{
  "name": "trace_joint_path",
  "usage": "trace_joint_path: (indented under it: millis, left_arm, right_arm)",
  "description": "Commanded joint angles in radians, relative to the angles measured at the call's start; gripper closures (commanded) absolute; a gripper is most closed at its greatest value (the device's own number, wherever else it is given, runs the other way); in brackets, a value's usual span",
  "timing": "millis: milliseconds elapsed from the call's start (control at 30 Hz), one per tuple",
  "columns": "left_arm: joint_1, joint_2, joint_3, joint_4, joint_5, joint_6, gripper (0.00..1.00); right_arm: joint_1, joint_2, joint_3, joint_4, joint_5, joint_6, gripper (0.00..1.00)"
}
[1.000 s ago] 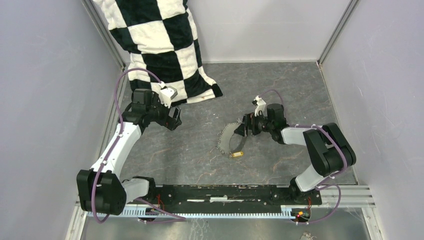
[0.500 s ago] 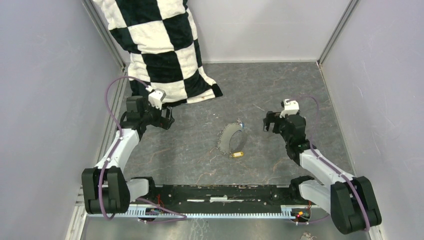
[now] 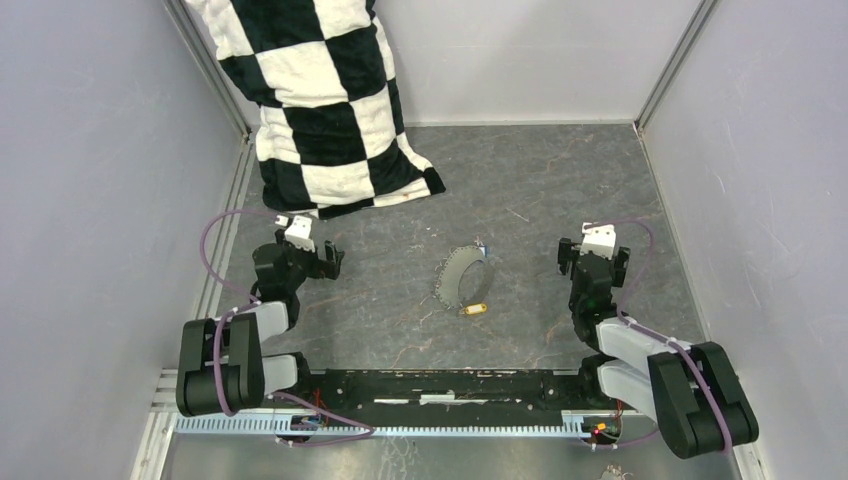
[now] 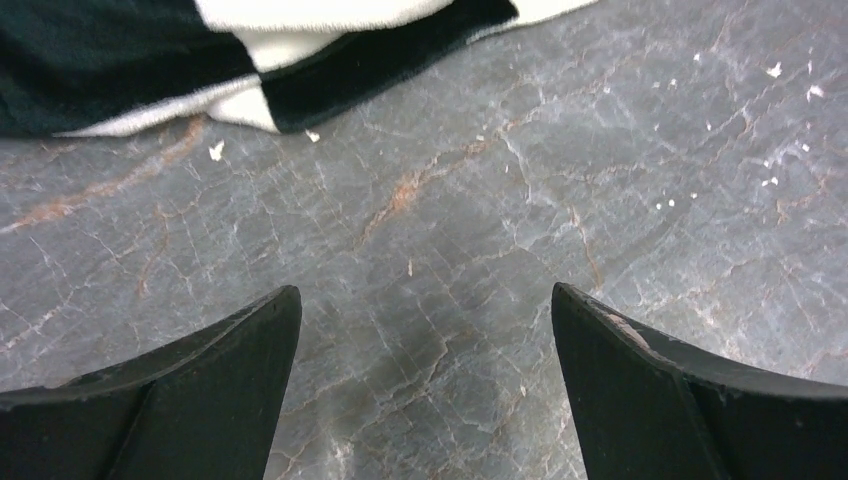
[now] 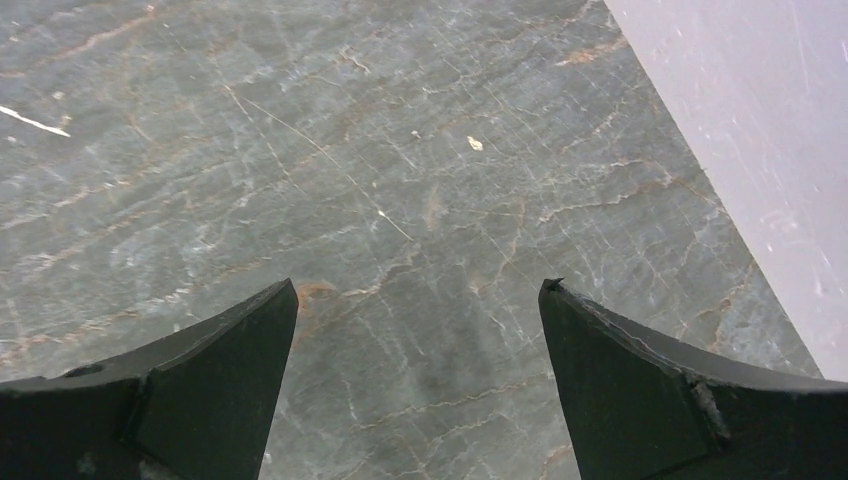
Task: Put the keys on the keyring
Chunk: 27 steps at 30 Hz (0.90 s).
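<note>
Grey marbled tabletop (image 3: 540, 180) lay open around the thin wire keyring (image 3: 452, 268); a checkered black-and-white cloth (image 3: 320, 110) filled the far-left corner.

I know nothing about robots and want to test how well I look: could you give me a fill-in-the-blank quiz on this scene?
1. The left gripper and the right gripper both have their jaws ___, with nothing between them.
2. The key at the near end of the wire ring has a ___ head.
3. The checkered cloth lies on the ___ arm's side of the table.
Missing words: open; yellow; left.
</note>
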Motion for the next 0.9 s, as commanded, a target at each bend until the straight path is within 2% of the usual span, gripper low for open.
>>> trace_joint_path:
  millis: [0, 100, 233, 367, 467, 533, 567, 633, 733, 800, 867]
  left_arm:
    - [0.005, 0.050, -0.059, 0.444, -0.004, -0.091, 0.00]
    - [0.006, 0.081, -0.070, 0.521, -0.019, -0.126, 0.00]
    - [0.005, 0.238, -0.112, 0.789, -0.029, -0.174, 0.00]
    - [0.006, 0.251, -0.092, 0.751, -0.069, -0.187, 0.00]
    - [0.005, 0.270, -0.108, 0.785, -0.086, -0.187, 0.00]
    - [0.005, 0.353, -0.118, 0.914, -0.091, -0.210, 0.00]
    - [0.006, 0.360, -0.109, 0.910, -0.085, -0.215, 0.00]
    - [0.005, 0.305, -0.068, 0.741, -0.095, -0.185, 0.00]
    - [-0.008, 0.332, -0.027, 0.693, -0.097, -0.185, 0.00]
    - [-0.028, 0.310, -0.023, 0.656, -0.120, -0.164, 0.00]
    - [-0.030, 0.314, -0.029, 0.685, -0.121, -0.170, 0.00]
  right_arm:
    - [-0.021, 0.048, -0.046, 0.219, 0.027, -0.065, 0.02]
    - [-0.030, 0.075, -0.076, 0.300, 0.015, -0.084, 0.02]
    - [-0.032, 0.122, -0.099, 0.394, 0.011, -0.110, 0.02]
    - [-0.036, 0.166, -0.102, 0.456, 0.020, -0.124, 0.02]
    - [-0.039, 0.210, -0.105, 0.547, 0.019, -0.163, 0.02]
    - [-0.045, 0.260, -0.107, 0.591, -0.010, -0.171, 0.02]
    - [-0.044, 0.285, -0.121, 0.658, -0.040, -0.202, 0.02]
    - [-0.047, 0.268, -0.124, 0.632, -0.094, -0.197, 0.02]
    - [-0.057, 0.334, -0.236, 0.904, -0.112, -0.222, 0.02]
    - [-0.062, 0.294, -0.195, 0.743, -0.125, -0.193, 0.02]
    - [-0.066, 0.315, -0.210, 0.820, -0.129, -0.205, 0.02]
